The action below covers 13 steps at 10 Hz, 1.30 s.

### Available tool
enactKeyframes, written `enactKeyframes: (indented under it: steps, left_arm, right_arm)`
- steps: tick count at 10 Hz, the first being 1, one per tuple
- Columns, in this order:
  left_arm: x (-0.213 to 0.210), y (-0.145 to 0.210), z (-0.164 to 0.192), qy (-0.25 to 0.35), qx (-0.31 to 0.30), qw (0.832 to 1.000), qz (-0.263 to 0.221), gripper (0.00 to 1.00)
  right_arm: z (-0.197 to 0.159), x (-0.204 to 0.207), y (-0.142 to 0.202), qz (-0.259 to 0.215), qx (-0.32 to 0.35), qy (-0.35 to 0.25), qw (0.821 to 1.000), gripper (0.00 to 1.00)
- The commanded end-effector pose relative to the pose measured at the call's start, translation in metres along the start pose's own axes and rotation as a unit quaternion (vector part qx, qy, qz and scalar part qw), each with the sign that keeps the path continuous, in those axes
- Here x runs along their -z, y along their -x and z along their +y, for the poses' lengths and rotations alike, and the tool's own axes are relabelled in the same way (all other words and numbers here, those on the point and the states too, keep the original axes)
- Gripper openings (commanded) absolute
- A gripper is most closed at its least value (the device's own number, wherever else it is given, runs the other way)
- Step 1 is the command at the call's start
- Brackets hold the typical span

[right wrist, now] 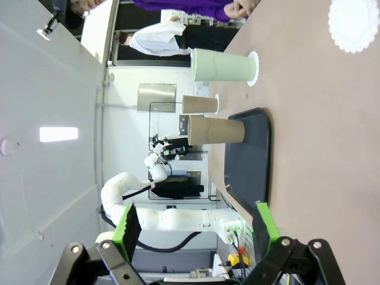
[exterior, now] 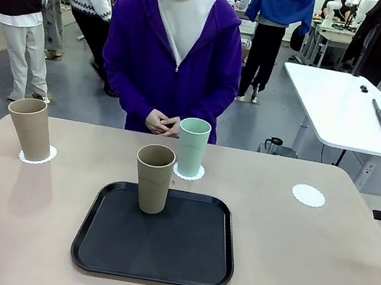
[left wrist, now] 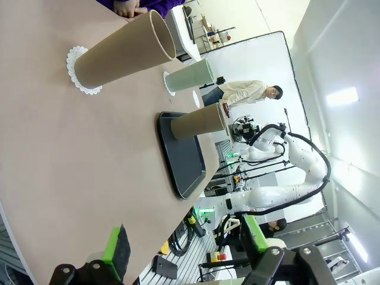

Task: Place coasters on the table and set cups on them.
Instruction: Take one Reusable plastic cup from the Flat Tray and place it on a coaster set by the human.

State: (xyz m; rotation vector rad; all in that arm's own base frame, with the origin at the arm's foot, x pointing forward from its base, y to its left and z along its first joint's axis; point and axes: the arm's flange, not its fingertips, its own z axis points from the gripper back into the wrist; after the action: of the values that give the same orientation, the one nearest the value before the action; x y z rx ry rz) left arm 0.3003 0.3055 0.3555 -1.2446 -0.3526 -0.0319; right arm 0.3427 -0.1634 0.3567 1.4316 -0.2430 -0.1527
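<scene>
A: Well, how does it stand? The table point(exterior: 316, 266) looks nearly laid.

B: Nearly. The black tray point(exterior: 102, 252) sits in the middle, toward the robot's edge, and the tray cup point(exterior: 152, 178), a beige-brown one, stands on it upright, mouth up, near the tray's far rim.

A: And the other cups?

B: The left cup point(exterior: 30, 128), also beige-brown, is on the left coaster point(exterior: 48, 156). The mint green cup point(exterior: 192, 146) is on the middle coaster point(exterior: 199, 175), just beyond the tray, in front of the person's clasped hands point(exterior: 162, 123).

A: So one spot is open?

B: Yes, the empty coaster point(exterior: 309, 195) is bare, off to the robot's right and well apart from the tray.

A: Which arm, then?

B: The right one, I'd say. The tray cup has to travel from the middle toward the right, and that is the right arm's side. The cup's long axis is vertical, so a grip from the side across its wall looks sensible.

A: And the claws?

B: The right gripper point(right wrist: 196, 222) has its fingers spread wide with nothing between them. The left gripper point(left wrist: 184, 236) is likewise parted and empty. From its wrist the left cup is nearest, with the tray cup farther off.
</scene>
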Motion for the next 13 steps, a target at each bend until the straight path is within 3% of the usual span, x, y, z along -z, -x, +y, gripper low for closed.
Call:
enactKeyframes:
  steps: [1, 4, 5, 6, 7, 8, 11, 13]
  left_arm:
    - [-0.002, 0.001, -0.002, -0.001, -0.003, 1.0, -0.002, 1.0]
    - [-0.002, 0.001, -0.002, -0.001, -0.003, 1.0, -0.002, 1.0]
    - [-0.002, 0.001, -0.002, -0.001, -0.003, 1.0, -0.002, 1.0]
    - [-0.002, 0.001, -0.002, -0.001, -0.003, 1.0, -0.002, 1.0]
    - [-0.002, 0.001, -0.002, -0.001, -0.003, 1.0, -0.002, 1.0]
    - [-0.002, 0.001, -0.002, -0.001, -0.003, 1.0, -0.002, 1.0]
    - [-0.002, 0.001, -0.002, -0.001, -0.003, 1.0, -0.002, 1.0]
    - [-0.002, 0.001, -0.002, -0.001, -0.003, 1.0, -0.002, 1.0]
  right_arm:
    - [0.055, 0.021, -0.019, 0.099, -0.089, 0.078, 0.988, 1.0]
    - [0.152, 0.089, -0.049, 0.151, -0.233, 0.225, 0.934, 1.0]
    - [0.172, 0.123, -0.048, 0.175, -0.271, 0.275, 0.905, 1.0]
    - [0.185, 0.166, -0.045, 0.201, -0.319, 0.335, 0.863, 1.0]
    - [0.189, 0.208, -0.038, 0.246, -0.363, 0.357, 0.825, 1.0]
    - [0.186, 0.249, -0.026, 0.288, -0.392, 0.355, 0.798, 1.0]
    - [0.164, 0.332, -0.006, 0.342, -0.442, 0.407, 0.723, 1.0]
    - [0.146, 0.364, -0.003, 0.36, -0.459, 0.411, 0.7, 1.0]
